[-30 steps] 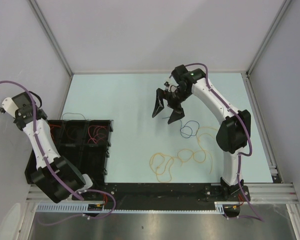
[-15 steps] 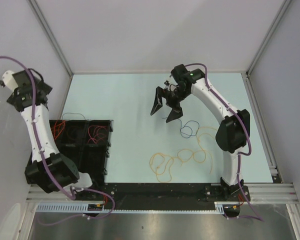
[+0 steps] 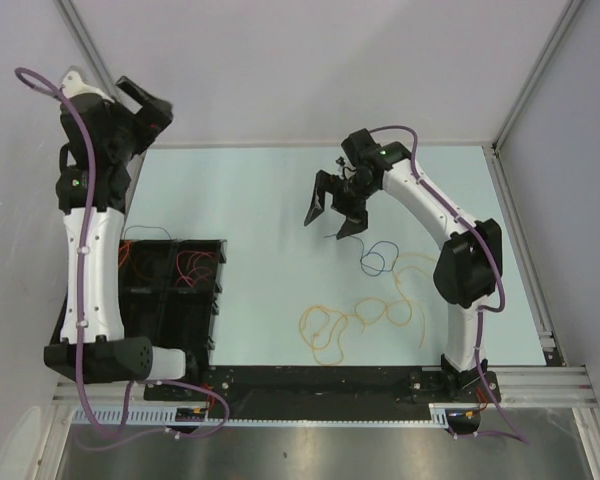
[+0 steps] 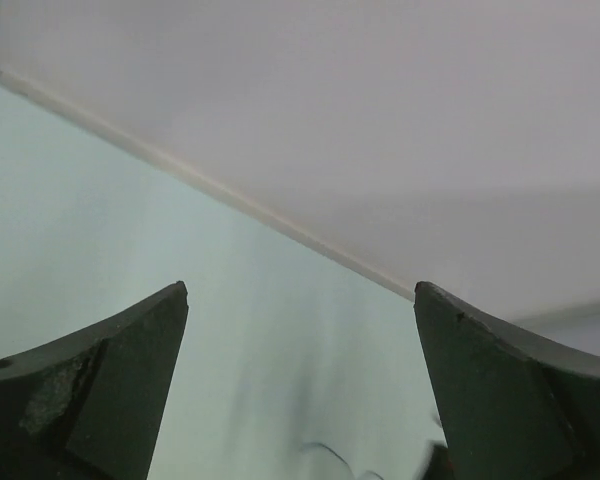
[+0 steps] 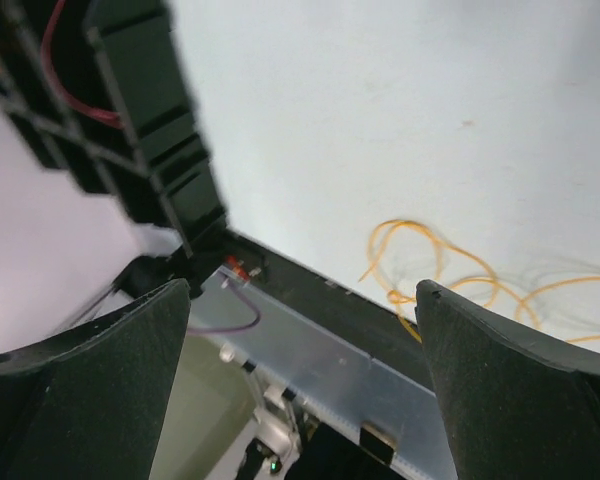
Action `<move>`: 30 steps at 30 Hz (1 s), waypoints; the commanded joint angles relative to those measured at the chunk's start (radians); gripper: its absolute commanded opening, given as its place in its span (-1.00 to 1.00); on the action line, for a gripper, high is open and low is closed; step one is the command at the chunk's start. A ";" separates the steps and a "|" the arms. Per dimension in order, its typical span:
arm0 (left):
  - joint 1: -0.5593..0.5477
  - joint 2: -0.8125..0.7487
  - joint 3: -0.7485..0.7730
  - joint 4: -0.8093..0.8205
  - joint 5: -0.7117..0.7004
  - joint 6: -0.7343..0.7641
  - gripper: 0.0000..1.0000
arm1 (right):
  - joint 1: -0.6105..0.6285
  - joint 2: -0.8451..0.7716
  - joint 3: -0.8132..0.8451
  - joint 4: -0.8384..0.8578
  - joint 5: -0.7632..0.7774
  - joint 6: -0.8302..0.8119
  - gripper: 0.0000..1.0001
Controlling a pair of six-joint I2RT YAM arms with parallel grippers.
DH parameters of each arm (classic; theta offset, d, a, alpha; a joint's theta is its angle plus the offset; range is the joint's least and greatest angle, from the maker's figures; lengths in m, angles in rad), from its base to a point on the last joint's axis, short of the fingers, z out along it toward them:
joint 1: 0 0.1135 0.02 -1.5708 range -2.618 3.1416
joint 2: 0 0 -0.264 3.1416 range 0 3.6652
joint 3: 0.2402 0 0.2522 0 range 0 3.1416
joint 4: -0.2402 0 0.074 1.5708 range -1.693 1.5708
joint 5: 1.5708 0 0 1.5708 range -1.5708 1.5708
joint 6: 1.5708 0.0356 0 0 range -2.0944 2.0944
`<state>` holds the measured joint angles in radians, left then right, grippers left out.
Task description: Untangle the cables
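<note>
The yellow-orange cable [image 3: 365, 315] lies in loose loops on the pale table, right of centre, and its near loop [image 5: 420, 255] shows in the right wrist view. A dark blue cable [image 3: 373, 261] curls just beyond it. Red cables [image 3: 188, 266] sit in the black tray [image 3: 202, 300], with one red strand [image 5: 60, 60] in the right wrist view. My right gripper [image 3: 323, 232] [image 5: 302, 285] hangs open above the table, left of the blue loop, holding nothing. My left gripper [image 3: 156, 112] [image 4: 300, 287] is raised high by the back left corner, open and empty.
The black divided tray [image 5: 130, 100] stands at the table's near left edge. A metal rail [image 3: 310, 385] runs along the near edge between the arm bases. White walls close the back and sides. A thin dark strand [image 4: 325, 450] shows low in the left wrist view.
The left arm has swung up from beside the tray to the back left corner, and its gripper has opened. The right arm has barely moved.
</note>
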<state>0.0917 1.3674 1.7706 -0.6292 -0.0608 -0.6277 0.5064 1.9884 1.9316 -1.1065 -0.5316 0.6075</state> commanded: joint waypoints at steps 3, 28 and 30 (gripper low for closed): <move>-0.145 -0.100 -0.174 0.493 0.493 -0.292 1.00 | -0.012 -0.129 -0.117 0.005 0.261 0.038 0.99; -0.369 -0.011 -0.224 1.562 0.340 -1.610 1.00 | 0.006 -0.113 -0.520 0.405 0.607 -0.064 0.78; -0.356 0.001 -0.224 1.612 0.308 -1.680 1.00 | 0.024 -0.070 -0.520 0.422 0.610 -0.063 0.75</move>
<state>-0.2726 1.3460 1.5295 0.7849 0.3504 -1.9045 0.4965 1.8549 1.4036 -0.7792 0.0460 0.5629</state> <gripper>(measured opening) 0.996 0.890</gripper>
